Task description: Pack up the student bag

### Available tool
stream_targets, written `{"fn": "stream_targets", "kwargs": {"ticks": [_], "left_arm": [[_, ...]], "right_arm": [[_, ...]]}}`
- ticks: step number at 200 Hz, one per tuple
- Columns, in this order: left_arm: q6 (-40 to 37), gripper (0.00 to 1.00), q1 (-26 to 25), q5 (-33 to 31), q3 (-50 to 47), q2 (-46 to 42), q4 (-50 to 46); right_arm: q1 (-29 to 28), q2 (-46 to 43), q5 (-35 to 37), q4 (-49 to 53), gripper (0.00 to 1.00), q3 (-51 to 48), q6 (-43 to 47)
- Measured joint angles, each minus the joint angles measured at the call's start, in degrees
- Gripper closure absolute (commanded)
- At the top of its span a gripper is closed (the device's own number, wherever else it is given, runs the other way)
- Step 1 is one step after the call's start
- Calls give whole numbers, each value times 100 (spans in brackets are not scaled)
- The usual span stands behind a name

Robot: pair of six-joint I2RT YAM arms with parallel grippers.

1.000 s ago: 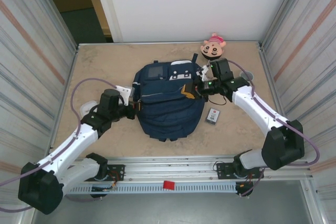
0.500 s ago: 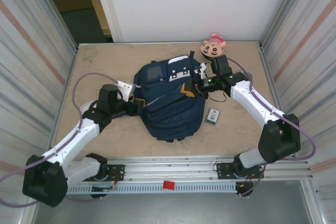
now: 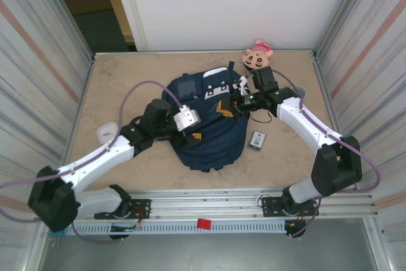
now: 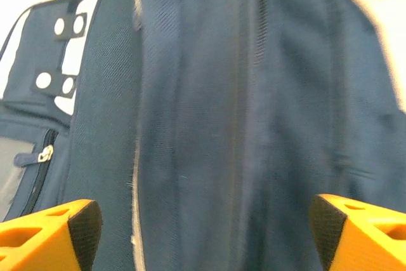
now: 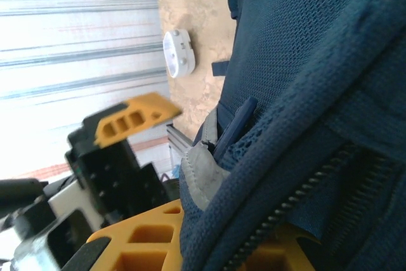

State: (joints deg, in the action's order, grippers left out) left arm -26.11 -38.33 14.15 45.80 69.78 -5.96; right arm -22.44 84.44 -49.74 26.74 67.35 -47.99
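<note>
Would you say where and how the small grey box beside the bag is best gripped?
Probably across its short width, straight down from above: the small grey box lies flat on the table, clear of the student bag, both long edges free.

Bright, even light from above lights the overhead view, sharp except for the moving left arm, with only soft shadows on the worktop (image 3: 127, 80) beside the student bag (image 3: 209, 144). The left wrist view is motion-blurred, its bag weave smeared; the right wrist view blows out beyond the bag.
</note>
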Motion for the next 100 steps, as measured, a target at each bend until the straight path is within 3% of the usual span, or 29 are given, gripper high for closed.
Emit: {"fn": "stream_targets", "kwargs": {"ticks": [49, 79, 100], "left_arm": [[79, 54, -13, -800, 162, 573, 302], [52, 94, -13, -911, 153, 282, 267], [-81, 100, -37, -870, 79, -57, 155]], "right_arm": [[-2, 42, 2, -13, 100, 42, 0], [87, 70, -26, -11, 100, 42, 9], [136, 160, -195, -7, 100, 79, 50]]}}
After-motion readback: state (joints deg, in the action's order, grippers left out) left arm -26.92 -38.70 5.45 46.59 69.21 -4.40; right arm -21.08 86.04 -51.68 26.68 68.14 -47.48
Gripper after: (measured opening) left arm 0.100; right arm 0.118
